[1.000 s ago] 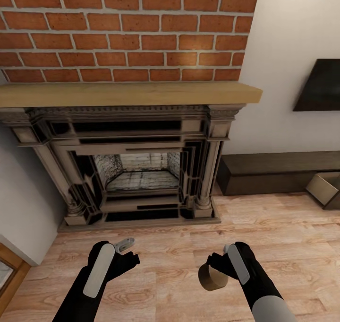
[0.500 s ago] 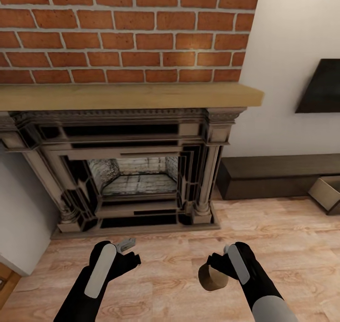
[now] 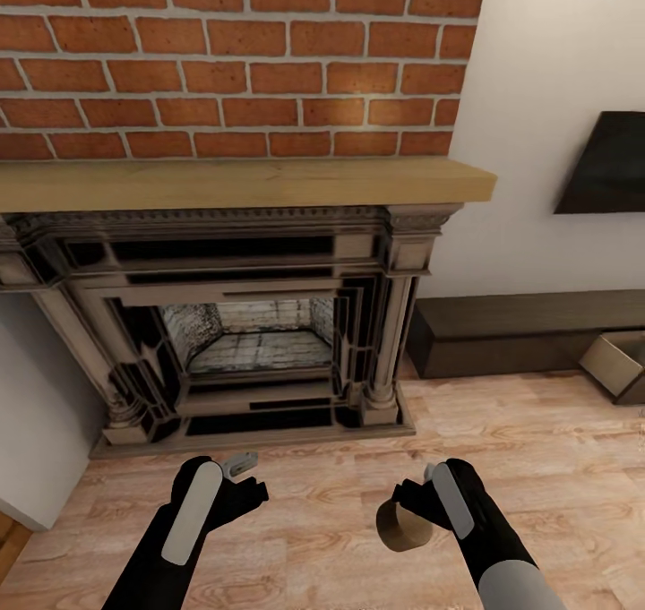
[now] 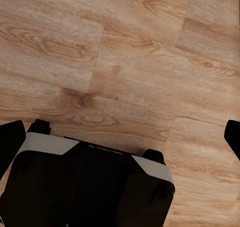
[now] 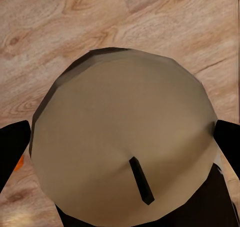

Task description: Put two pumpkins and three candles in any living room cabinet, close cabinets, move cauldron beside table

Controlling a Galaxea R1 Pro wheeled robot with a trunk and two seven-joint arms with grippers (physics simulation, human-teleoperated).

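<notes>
Risk now is mostly with the candle (image 3: 401, 525), which your right end effector (image 3: 414, 501) carries low in the frame, right of center, above the wood floor (image 3: 555, 467). In the right wrist view the candle's pale round top with its short dark wick (image 5: 141, 180) sits between the two black fingers (image 5: 12, 149), and they are clamped on its sides. The grip is on a smooth, stubby cylinder, so a quick turn of the base or a sudden swing of the arm could let it slip and roll away over the floor.

Your left end effector (image 3: 240, 468) is at lower left in the head view; in its wrist view the fingertips stand wide apart with only floor between them, so it holds nothing.

The cabinet (image 3: 528, 330) lies at the right edge, against the wall, and one drawer (image 3: 616, 365) is pulled out there, with its pale inside showing. It is cut by the frame edge, so you cannot judge well how far it stands out. If you drive right without looking, the base or arm may strike the drawer front, or the fireplace (image 3: 242, 314) plinth just ahead.

No brand, label or writing can be read anywhere in these views.
</notes>
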